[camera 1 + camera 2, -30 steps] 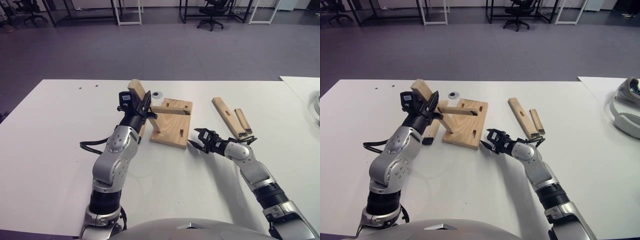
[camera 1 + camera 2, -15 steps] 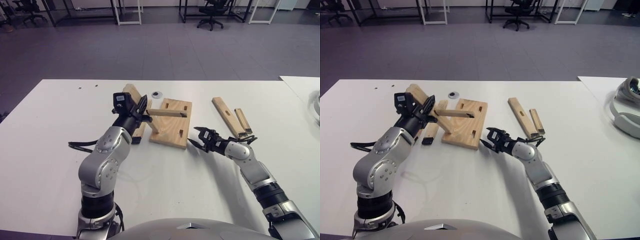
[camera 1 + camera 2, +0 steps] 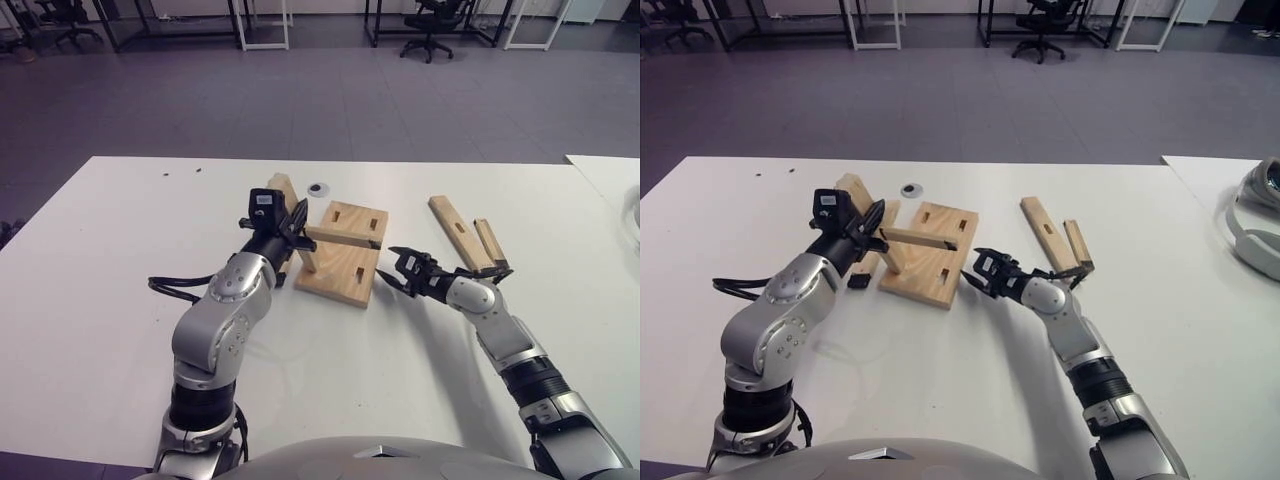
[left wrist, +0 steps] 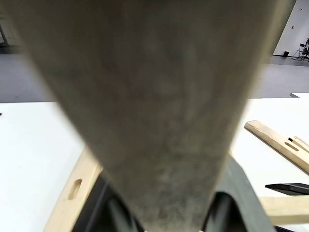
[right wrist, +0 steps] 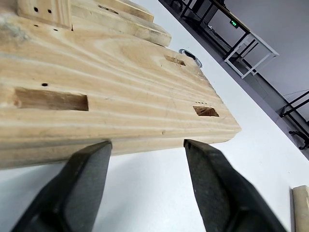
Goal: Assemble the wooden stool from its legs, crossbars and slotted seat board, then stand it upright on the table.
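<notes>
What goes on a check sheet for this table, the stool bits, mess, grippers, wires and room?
Surface: white table.
Job's things: seat board lies flat; leg-and-crossbar piece held over it; two loose wooden pieces to its right.
Clutter: small round disc; small black bit.
Grippers: left gripper shut on that piece; right gripper open beside the board.
Cables: black cable by the left arm.
Surroundings: office chair, headset on next table.

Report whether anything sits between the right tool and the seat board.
Nothing visible does. The open right tool faces the near edge of the seat board, with only a bare strip of table between them.
</notes>
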Controlling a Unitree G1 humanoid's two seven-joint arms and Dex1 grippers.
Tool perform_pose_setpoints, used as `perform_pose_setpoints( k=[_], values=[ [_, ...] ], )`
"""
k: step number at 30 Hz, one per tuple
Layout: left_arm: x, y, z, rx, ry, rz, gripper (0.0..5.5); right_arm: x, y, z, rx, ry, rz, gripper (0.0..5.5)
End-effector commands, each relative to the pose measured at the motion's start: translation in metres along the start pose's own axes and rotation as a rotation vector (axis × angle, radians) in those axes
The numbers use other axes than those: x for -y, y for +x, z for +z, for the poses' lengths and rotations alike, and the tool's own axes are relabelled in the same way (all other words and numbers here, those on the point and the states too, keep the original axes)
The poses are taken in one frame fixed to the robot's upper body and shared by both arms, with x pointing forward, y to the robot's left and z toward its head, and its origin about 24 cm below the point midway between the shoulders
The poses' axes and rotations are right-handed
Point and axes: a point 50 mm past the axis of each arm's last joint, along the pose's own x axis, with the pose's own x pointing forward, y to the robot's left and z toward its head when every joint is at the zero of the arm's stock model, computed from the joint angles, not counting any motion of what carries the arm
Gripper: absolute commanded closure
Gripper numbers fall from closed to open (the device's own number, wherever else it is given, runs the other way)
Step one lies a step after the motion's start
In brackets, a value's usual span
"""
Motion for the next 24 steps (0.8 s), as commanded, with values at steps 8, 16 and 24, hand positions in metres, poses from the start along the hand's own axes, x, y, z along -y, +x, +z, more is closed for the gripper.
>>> perform_pose_setpoints(
  k=[8, 16, 24],
  values=[
    [0.018, -0.001, 0.038, 0.161, -0.163, -0.166, 3.93, 0.005, 0.004, 0.002, 0.005, -0.019, -0.024, 2.70],
    [0.026, -0.012, 0.054, 0.221, -0.130, -0.313, 2.53, 0.033, -0.011, -0.006, -0.027, -0.016, -0.150, 2.70],
    [0.023, -0.025, 0.086, 0.383, -0.141, -0.433, 1.24, 0.065, -0.034, -0.002, -0.007, 0.006, -0.288, 2.70]
  ],
)
